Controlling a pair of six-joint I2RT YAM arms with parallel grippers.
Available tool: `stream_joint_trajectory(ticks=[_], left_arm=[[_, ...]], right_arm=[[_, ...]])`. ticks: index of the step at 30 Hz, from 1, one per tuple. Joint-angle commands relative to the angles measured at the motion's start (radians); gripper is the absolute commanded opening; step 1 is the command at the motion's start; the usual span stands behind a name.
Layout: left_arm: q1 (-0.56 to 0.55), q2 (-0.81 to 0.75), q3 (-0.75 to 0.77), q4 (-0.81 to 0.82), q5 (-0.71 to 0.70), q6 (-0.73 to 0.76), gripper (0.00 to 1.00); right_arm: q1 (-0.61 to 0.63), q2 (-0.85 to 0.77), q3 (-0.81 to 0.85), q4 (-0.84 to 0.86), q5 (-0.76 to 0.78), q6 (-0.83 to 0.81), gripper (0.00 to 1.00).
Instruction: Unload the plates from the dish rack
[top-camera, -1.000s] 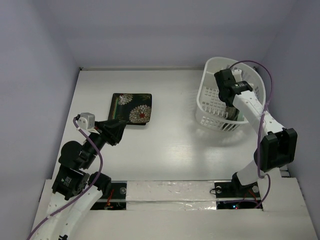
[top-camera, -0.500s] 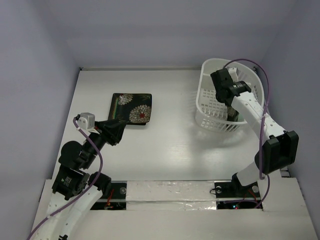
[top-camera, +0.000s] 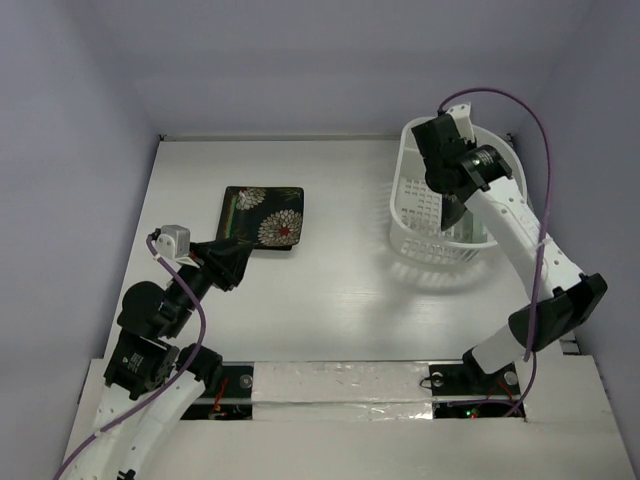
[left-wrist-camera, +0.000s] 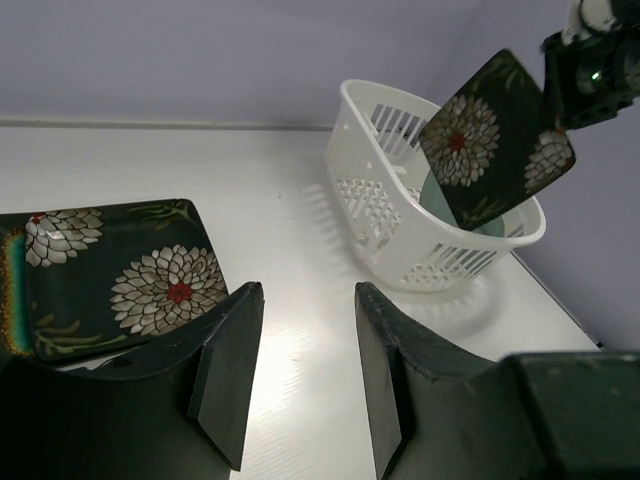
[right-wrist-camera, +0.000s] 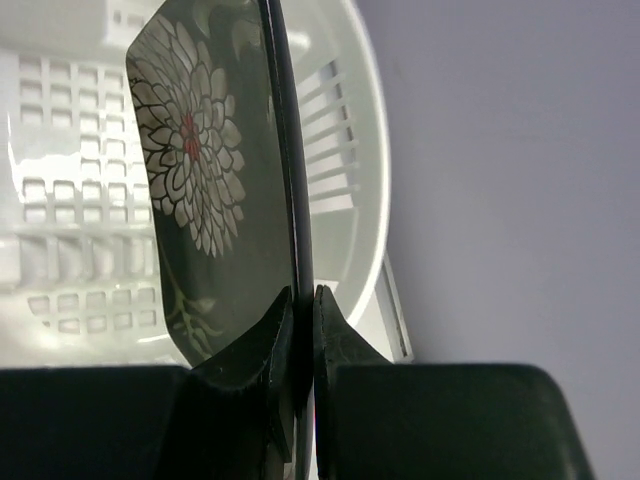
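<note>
Plates, left to right. First flowered plate (top-camera: 263, 219) lies flat on the desk (top-camera: 340, 290), left of centre. It is square and black, with white blooms and red centres. From the left wrist I see a teal strip along its left edge; I cannot tell whether that is another plate underneath. Second flowered plate (left-wrist-camera: 495, 140), same pattern, hangs tilted on one corner over the open top of the dish rack (top-camera: 420, 245) at far right. Its lower corner is down near the rim; whether it touches anything inside I cannot tell. Mint plate (left-wrist-camera: 436, 198), pale and smooth, stands inside the rack behind it, mostly hidden.

Surroundings: the white slatted rack sits close to the right wall, and a purple cable (top-camera: 530, 120) loops above it. Bare desk separates the rack from the first plate.

Tools: left tool (left-wrist-camera: 305, 370) hovers just beside the near edge of the first plate, fingers partway apart, holding nothing. Right tool (right-wrist-camera: 303, 300) is clamped on the edge of the second flowered plate, one finger on each face.
</note>
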Motion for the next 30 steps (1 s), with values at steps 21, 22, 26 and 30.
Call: stream_joint_trajectory(ticks=[21,22,26,30], left_arm=[[0.004,-0.020,0.023,0.048,-0.094,0.004,0.40],[0.004,-0.025,0.023,0.051,-0.103,0.002,0.40],[0.013,-0.016,0.021,0.055,-0.103,0.002,0.40],[0.022,0.001,0.023,0.054,-0.100,0.002,0.40]], right_arm=[[0.267,-0.100,-0.103,0.924,-0.661,0.392,0.00],[0.267,-0.045,-0.106,0.989,-0.722,0.450,0.00],[0.287,0.089,-0.095,1.125,-0.774,0.564,0.00],[0.296,0.190,-0.118,1.228,-0.788,0.682,0.00]])
